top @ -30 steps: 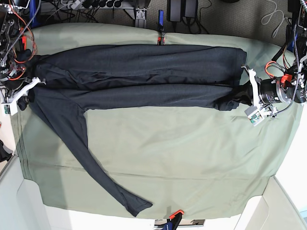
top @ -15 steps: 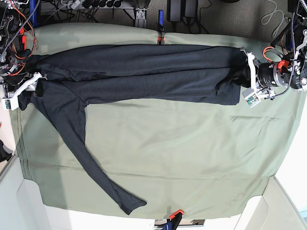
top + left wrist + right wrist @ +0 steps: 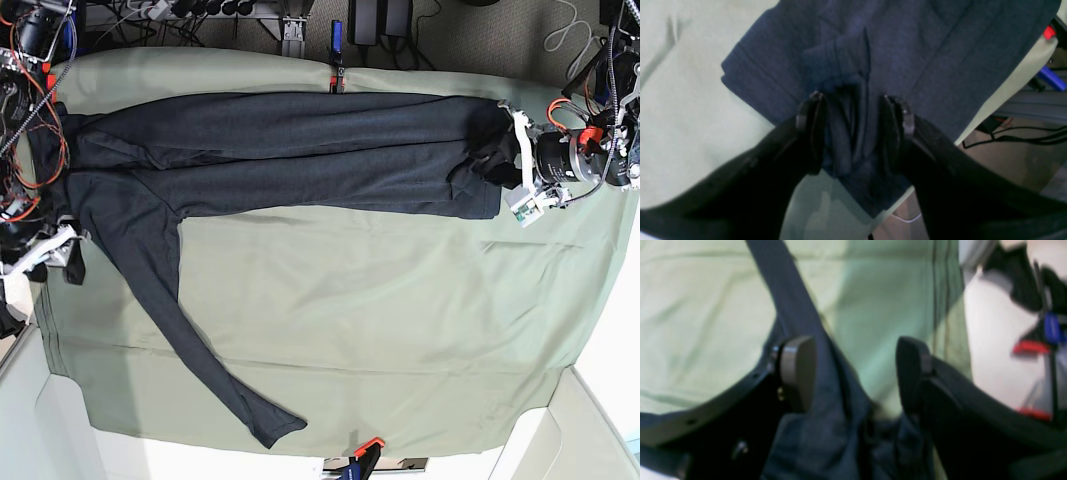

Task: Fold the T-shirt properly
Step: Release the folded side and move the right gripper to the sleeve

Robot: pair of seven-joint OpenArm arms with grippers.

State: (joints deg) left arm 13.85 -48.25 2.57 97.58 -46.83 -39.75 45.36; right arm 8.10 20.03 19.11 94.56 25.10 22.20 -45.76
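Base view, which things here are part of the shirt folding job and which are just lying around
Part of the job:
- T-shirt
- left gripper
- right gripper

Just lying about:
- olive-green sheet
- orange clamps
- cables on the floor

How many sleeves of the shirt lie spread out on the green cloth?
1: one sleeve of the T-shirt trails toward the near edge of the green cloth. The other may be folded under.
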